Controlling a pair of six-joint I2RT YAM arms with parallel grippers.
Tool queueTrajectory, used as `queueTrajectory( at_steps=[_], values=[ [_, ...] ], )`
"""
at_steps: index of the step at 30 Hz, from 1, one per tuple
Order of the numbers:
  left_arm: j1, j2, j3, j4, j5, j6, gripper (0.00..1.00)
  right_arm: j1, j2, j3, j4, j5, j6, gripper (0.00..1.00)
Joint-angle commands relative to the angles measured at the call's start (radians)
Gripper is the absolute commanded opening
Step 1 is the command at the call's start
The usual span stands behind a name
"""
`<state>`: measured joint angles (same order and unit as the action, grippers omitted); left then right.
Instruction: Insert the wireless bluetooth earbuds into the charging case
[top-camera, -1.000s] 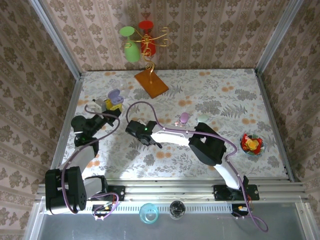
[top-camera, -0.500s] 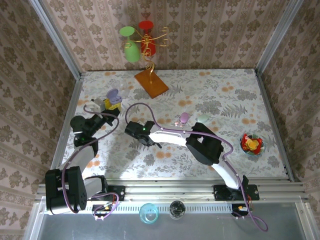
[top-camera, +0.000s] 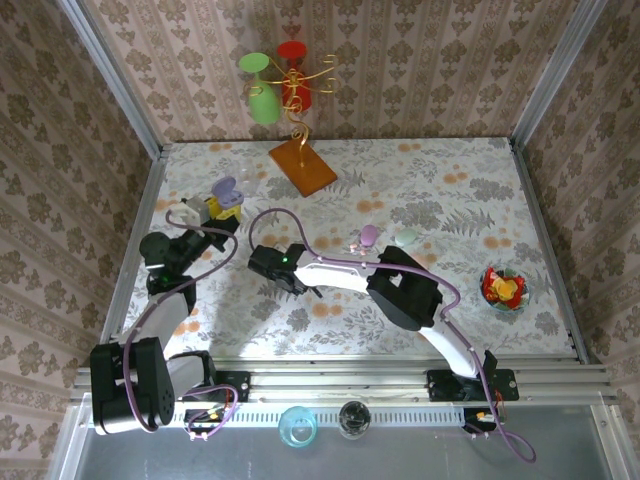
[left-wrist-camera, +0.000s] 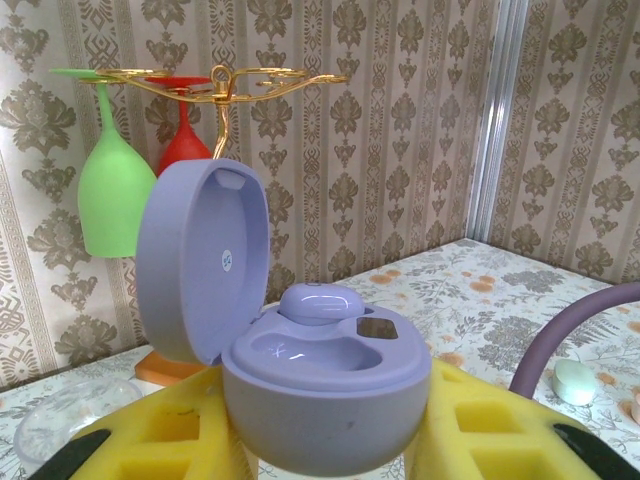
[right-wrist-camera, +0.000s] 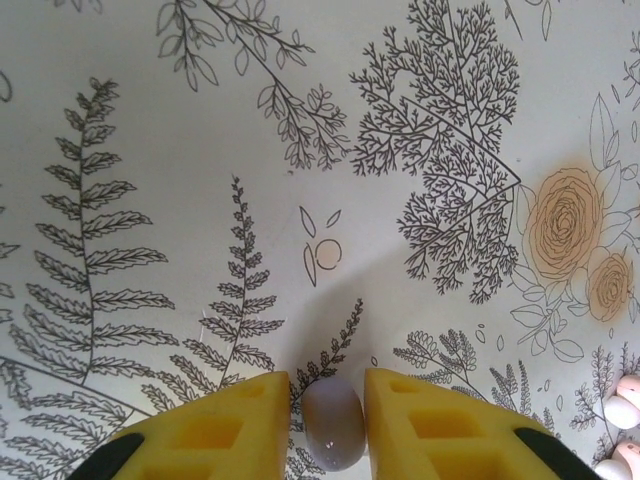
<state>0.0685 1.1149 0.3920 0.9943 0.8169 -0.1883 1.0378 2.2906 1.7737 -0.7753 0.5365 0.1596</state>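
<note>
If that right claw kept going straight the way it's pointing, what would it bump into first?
The right gripper points down at the table. A lilac earbud sits between its fingers, so they would likely meet the table first; how close they are is unclear.

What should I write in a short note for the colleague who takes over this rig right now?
Left gripper: shut on the open lilac charging case.
Right gripper: its fingers flank a loose earbud on the table; whether they grip it is not clear.
Done: one seated earbud is in the case; the second socket is empty.
To do: grip the loose earbud, lift it and place it in that socket. Pinkish earbuds also lie on the table.
</note>
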Motion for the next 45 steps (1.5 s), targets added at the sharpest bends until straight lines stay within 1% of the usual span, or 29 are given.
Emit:
queueTrajectory(
  at_steps=[1, 5, 8, 13, 19, 21, 23, 28, 33, 39, 45],
  values=[
    [0.01, -0.026, 0.004, 0.007, 0.004, -0.011, 0.35, -0.001, 0.025, 0.026, -0.046, 0.031, 0.012, 0.25],
    [0.009, -0.026, 0.006, -0.009, 0.001, -0.001, 0.35, -0.005, 0.007, 0.021, -0.045, 0.031, 0.02, 0.22],
    [-0.004, -0.029, 0.015, -0.054, -0.013, 0.028, 0.35, -0.008, -0.041, -0.022, -0.006, 0.031, 0.03, 0.21],
    [-0.057, -0.041, 0.021, -0.117, -0.066, 0.094, 0.35, -0.042, -0.199, -0.182, 0.144, -0.081, 0.088, 0.2],
    [-0.165, -0.037, 0.027, -0.187, -0.166, 0.19, 0.35, -0.107, -0.408, -0.362, 0.291, -0.215, 0.171, 0.2],
    [-0.208, -0.027, 0.032, -0.195, -0.208, 0.222, 0.35, -0.131, -0.478, -0.413, 0.329, -0.271, 0.206, 0.21],
    [-0.239, -0.013, 0.038, -0.192, -0.226, 0.236, 0.34, -0.15, -0.539, -0.465, 0.369, -0.318, 0.232, 0.21],
    [-0.298, 0.033, 0.052, -0.174, -0.212, 0.248, 0.35, -0.209, -0.69, -0.572, 0.463, -0.441, 0.289, 0.21],
    [-0.356, 0.066, 0.051, -0.155, -0.203, 0.273, 0.35, -0.293, -0.82, -0.683, 0.599, -0.625, 0.376, 0.22],
    [-0.418, 0.106, 0.059, -0.123, -0.18, 0.289, 0.35, -0.38, -0.93, -0.77, 0.769, -0.854, 0.483, 0.22],
    [-0.478, 0.16, 0.08, -0.113, -0.18, 0.311, 0.34, -0.424, -0.947, -0.8, 0.912, -1.025, 0.57, 0.22]
  ],
)
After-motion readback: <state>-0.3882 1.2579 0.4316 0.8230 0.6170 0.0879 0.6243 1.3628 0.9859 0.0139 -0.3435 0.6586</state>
